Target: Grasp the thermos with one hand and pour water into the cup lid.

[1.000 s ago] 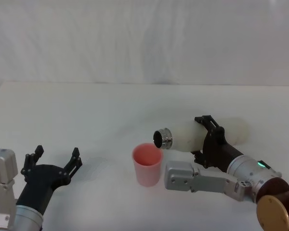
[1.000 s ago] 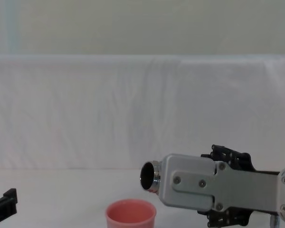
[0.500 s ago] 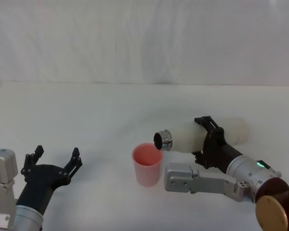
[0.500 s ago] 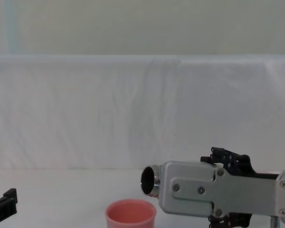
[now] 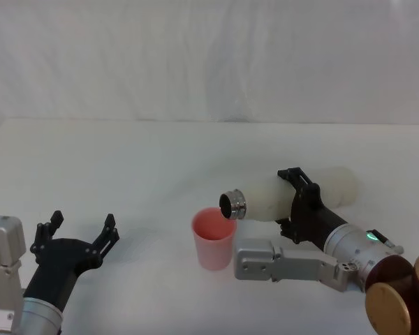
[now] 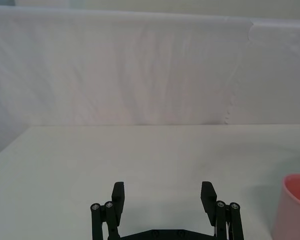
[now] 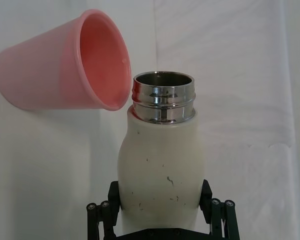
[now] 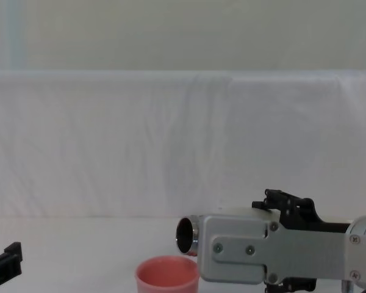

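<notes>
**Thermos tipped over the cup, pour not confirmed**

My right gripper (image 5: 298, 202) is clamped around the middle of the thermos (image 5: 286, 195), 1 finger on each side of the cream body; the right wrist view shows both fingers (image 7: 107, 210) pressed against it. I have the thermos lifted off the table (image 5: 126, 160) and lying nearly level, its steel neck (image 5: 232, 204) just above the far right rim of the cup (image 5: 213, 238). In the chest view the neck's mouth sits right over the cup's right edge.

So I judge the grasp, lift and tilt done. What is left is the water itself: I see no stream at the mouth and cannot tell whether any water lies in the cup, whose inside looks plain pink. More tilt seems needed, then setting the thermos upright.

My left gripper (image 5: 77, 237) rests low on the left, fingers spread apart, holding nothing, well apart from the cup.
</notes>
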`<state>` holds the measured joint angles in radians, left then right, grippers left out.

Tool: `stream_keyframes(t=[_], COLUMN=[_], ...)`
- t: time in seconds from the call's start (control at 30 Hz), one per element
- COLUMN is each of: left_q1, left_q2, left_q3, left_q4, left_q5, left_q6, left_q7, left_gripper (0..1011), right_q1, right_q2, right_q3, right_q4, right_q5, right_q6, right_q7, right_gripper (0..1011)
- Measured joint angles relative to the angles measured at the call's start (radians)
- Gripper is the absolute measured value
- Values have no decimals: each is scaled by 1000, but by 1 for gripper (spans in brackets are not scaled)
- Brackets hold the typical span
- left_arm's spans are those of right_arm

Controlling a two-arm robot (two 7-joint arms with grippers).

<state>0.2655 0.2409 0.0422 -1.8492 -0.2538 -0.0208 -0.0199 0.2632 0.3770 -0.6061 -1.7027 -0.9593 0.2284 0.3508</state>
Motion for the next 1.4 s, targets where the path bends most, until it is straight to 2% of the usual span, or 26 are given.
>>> stream_keyframes(t=[1.4], left_q1=[0], left_q2=[0], left_q3=[0], left_q4=[0], left_q5=[0], left_q6=[0], left_q7=[0], left_gripper=[1001], right_q1=[23], right_q2=[16], right_q3=[-31], right_q4=[-7], right_q5=[-74], right_q6=[11], right_q7=[18], right_gripper=[959])
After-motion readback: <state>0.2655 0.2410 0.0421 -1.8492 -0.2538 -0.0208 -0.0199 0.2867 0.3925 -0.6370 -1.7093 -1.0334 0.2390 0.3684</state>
